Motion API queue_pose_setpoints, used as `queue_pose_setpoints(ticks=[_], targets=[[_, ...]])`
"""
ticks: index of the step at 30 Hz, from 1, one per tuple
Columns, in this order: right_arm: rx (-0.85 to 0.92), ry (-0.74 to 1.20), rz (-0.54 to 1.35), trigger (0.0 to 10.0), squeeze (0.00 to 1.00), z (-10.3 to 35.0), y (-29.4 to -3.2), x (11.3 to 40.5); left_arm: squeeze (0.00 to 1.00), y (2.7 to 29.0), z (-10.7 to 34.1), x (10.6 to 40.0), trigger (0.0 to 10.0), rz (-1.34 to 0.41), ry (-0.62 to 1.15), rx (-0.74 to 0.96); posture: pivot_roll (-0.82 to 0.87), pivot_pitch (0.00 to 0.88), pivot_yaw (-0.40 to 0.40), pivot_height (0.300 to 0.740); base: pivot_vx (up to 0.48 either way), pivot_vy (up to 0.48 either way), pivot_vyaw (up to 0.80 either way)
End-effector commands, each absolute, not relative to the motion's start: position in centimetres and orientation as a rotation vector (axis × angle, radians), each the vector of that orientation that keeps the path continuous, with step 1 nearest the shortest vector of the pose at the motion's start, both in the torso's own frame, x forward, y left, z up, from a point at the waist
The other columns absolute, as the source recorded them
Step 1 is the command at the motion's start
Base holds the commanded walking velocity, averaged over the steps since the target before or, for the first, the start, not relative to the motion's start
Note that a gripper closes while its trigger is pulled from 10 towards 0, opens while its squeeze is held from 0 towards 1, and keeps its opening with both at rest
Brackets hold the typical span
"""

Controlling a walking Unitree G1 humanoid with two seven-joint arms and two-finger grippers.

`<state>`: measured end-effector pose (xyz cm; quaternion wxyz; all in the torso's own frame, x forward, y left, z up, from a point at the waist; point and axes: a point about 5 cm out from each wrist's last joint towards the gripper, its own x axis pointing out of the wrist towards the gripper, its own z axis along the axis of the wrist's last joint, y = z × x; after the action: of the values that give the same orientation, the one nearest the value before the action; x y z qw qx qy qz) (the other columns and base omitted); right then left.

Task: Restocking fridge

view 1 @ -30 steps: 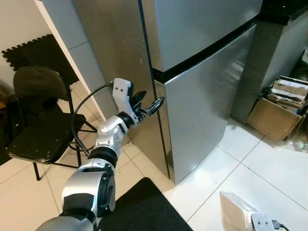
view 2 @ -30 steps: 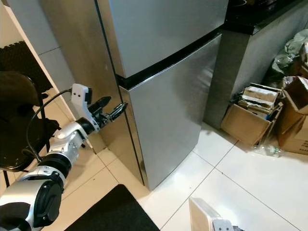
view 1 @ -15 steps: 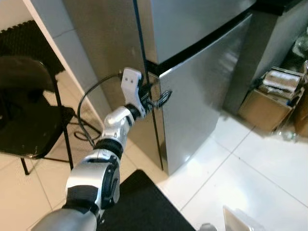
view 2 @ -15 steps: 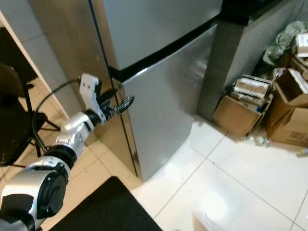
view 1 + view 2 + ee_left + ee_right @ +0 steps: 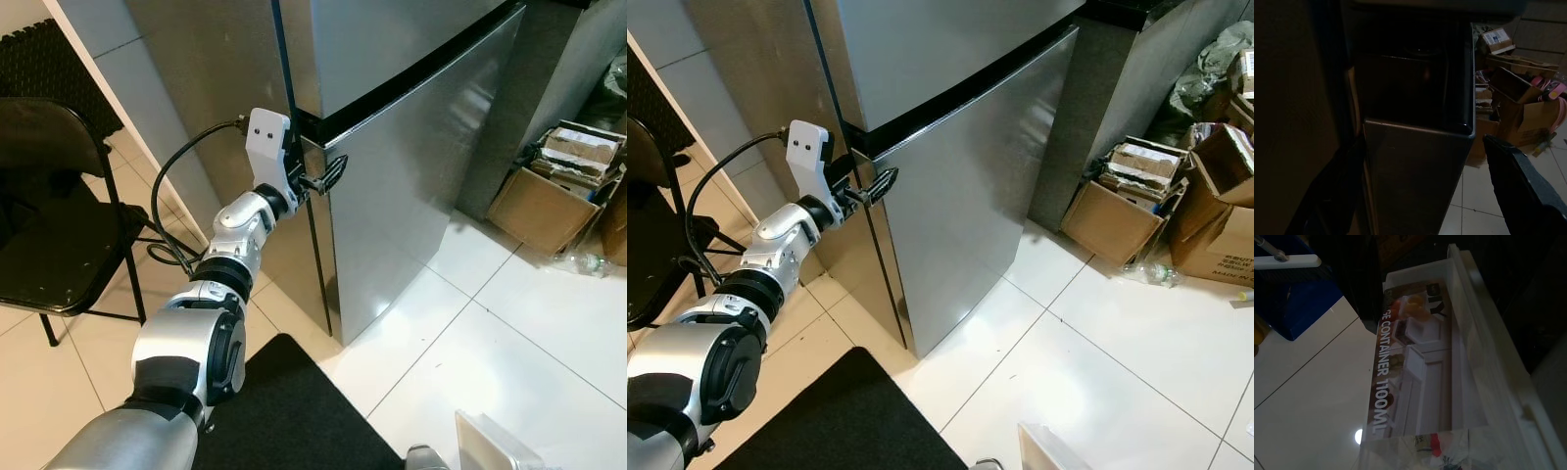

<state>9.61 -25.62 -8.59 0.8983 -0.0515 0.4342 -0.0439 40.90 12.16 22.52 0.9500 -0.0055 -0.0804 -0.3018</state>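
Since a second ago, left gripper [image 5: 328, 176] has closed in on the fridge [image 5: 411, 147]: earlier it hung short of the door corner, now its jaws sit spread at the top hinge-free corner of the lower door [image 5: 970, 196], one finger on the fridge's side face, the other over the door front, just under the black gap between the two doors. Camera has also drifted, so part of the shift is the head's. Left wrist view confirms it: dark door edge between two parted black fingers [image 5: 1520, 188], nothing clamped yet.

Right gripper: well above the floor in front of the fridge, carrying a clear plastic food container [image 5: 1449, 382] with a printed label band. Container corner shows in the head view at the bottom [image 5: 495, 446]. Jaws themselves not visible; cannot tell how they stand.

Handling judgement: door is stiff steel, smooth and slippery, held by a magnetic seal, so it likely resists at first, then swings free. Best hold looks like hooking a finger into the gap at the door's top edge rather than pinching the flat face. Container is light, rigid, somewhat slick.

Cardboard boxes [image 5: 1122, 201] stand well to the fridge's far side; chair [image 5: 59, 225] beside its near side.
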Motion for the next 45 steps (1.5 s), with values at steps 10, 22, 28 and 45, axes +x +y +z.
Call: queue_pose_setpoints(ticks=[10,22,28,45], targets=[[-0.100,0.903,-0.118,10.0,0.00,-8.4,-26.2,8.7,0.00,11.2,21.2,40.4,10.0,-0.748,-0.090,-0.018,-0.24,0.262,0.048,0.740,0.000,0.000,0.00],[-0.094,0.891,-0.113,10.0,0.00,-8.4,-25.7,9.4,0.00,7.0,19.1,38.7,10.0,-0.989,-0.073,-0.037,-0.23,0.258,0.053,0.740,0.000,0.000,0.00],[-0.092,0.890,-0.118,10.0,0.00,-8.4,-25.8,9.4,0.00,6.3,19.0,38.5,10.0,-1.021,-0.077,-0.038,-0.23,0.254,0.060,0.740,0.000,0.000,0.00],[-0.083,0.884,-0.126,10.0,0.00,-8.4,-25.4,9.6,0.00,5.1,19.4,38.2,10.0,-1.079,-0.098,-0.054,-0.23,0.252,0.068,0.740,0.000,0.000,0.00]])
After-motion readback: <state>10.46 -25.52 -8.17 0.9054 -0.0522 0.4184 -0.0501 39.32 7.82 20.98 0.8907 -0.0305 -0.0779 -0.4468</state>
